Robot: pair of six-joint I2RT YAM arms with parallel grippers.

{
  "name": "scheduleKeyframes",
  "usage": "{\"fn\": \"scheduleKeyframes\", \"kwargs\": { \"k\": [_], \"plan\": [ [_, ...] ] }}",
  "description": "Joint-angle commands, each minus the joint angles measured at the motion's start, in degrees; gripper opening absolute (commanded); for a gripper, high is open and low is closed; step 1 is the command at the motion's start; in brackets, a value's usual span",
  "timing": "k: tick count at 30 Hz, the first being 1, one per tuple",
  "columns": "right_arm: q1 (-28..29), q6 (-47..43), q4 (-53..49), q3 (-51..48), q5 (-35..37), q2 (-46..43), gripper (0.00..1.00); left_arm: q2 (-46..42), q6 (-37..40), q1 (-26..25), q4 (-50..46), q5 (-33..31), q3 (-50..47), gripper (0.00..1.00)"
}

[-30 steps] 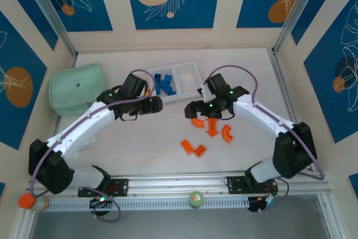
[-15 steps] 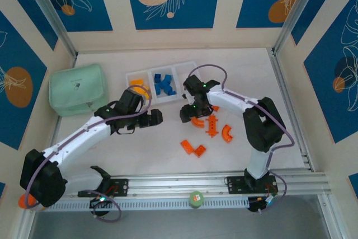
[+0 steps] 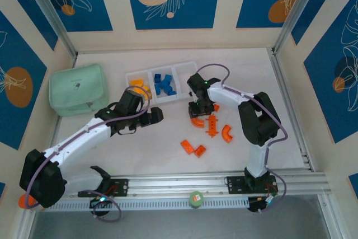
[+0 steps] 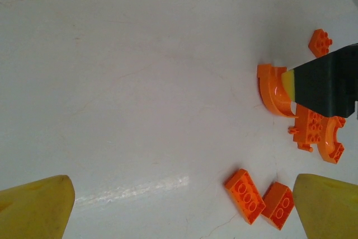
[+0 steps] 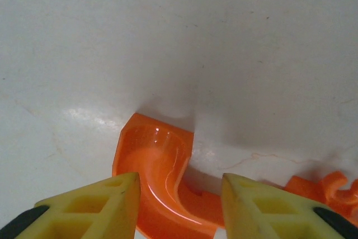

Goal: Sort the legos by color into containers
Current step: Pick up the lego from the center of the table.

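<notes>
Legos loose on the table are 6 red-orange pieces. The tray lies just beyond the right gripper. The left gripper is wide, empty and farther off. The right gripper's jaws are parted and hold nothing. They straddle an arch directly beneath, its long axis crossing their closing line and curving toward the bar.

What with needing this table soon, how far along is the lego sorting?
Done: yellow-orange bricks sit in the tray's left compartment, blue bricks in the middle. In hand: the open right claw straddles a red-orange arch, not yet gripped; the left claw is open and empty. Left: that arch and five more red-orange pieces on the table; the right compartment looks empty.
</notes>
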Motion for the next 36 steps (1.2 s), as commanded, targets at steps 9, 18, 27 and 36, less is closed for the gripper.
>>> {"fn": "scheduleKeyframes", "kwargs": {
  "k": [9, 18, 27, 36],
  "plan": [
    [1.23, 1.70, 2.31, -0.46, -1.58, 2.29, 0.21, 1.48, -1.48, -0.18, 1.41, 0.14, 1.15, 0.99],
    [1.08, 2.65, 3.42, -1.48, -2.93, -1.59, 0.04, 2.87, -0.78, -0.19, 1.34, 0.89, 2.77, 0.99],
    [-1.40, 3.70, 0.73, 6.38, -7.03, -5.81, 0.03, 3.61, 0.45, -0.14, 0.98, 0.97, 5.63, 0.99],
    [-6.71, 6.13, 2.33, 23.25, -5.52, 4.74, 0.07, 8.18, 3.44, 0.14, -0.89, -0.35, 13.51, 0.99]
  ]
}}
